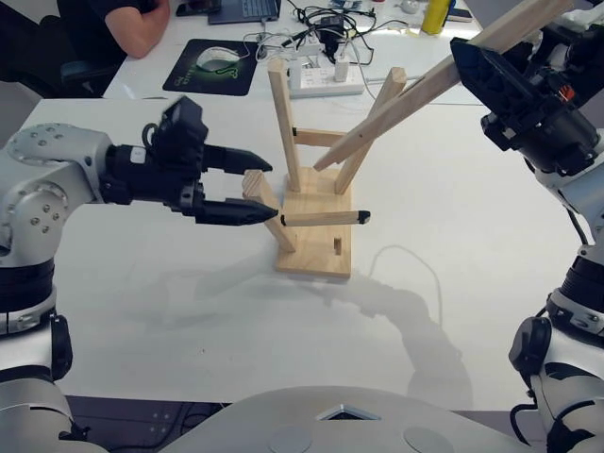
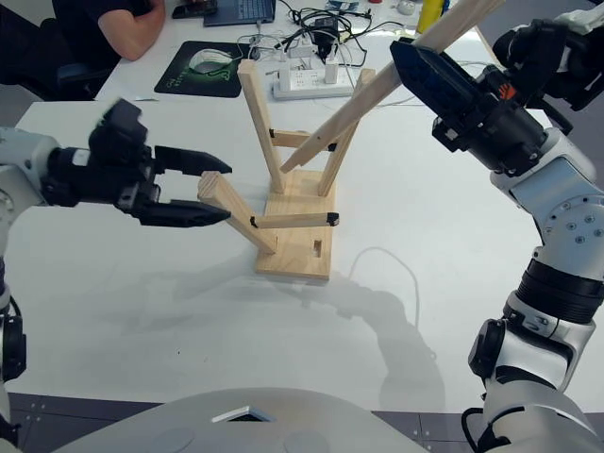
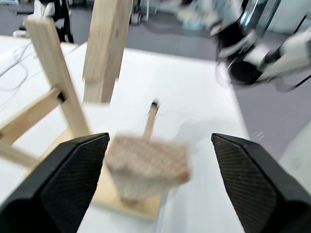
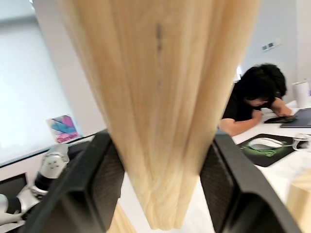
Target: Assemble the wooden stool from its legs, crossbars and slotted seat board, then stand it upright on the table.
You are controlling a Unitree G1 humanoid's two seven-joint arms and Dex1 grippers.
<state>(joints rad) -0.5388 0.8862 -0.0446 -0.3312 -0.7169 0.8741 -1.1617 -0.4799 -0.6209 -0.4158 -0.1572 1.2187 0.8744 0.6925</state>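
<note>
While your right tool [image 2: 427,64] clamps a loose leg [image 1: 396,106] slanting down above the seat board [image 1: 316,253] on the desk [image 1: 453,283], your left tool [image 1: 269,192] gapes wide around the leaning leg [image 1: 257,189] at the board's left, gripping nothing. You're at leg fitting; next, likely steer the loose end into a free slot.

The left arm [image 1: 42,184] at nine o'clock and right arm [image 2: 566,212] at three o'clock wear rounded silver-grey shells dotted with small screws, then black wrist housings; orange wires [image 2: 506,92] mark the right. The left gripper [image 1: 271,192] and right gripper [image 4: 161,189] have tapered black fingers [image 3: 73,179], finely textured inside
</note>
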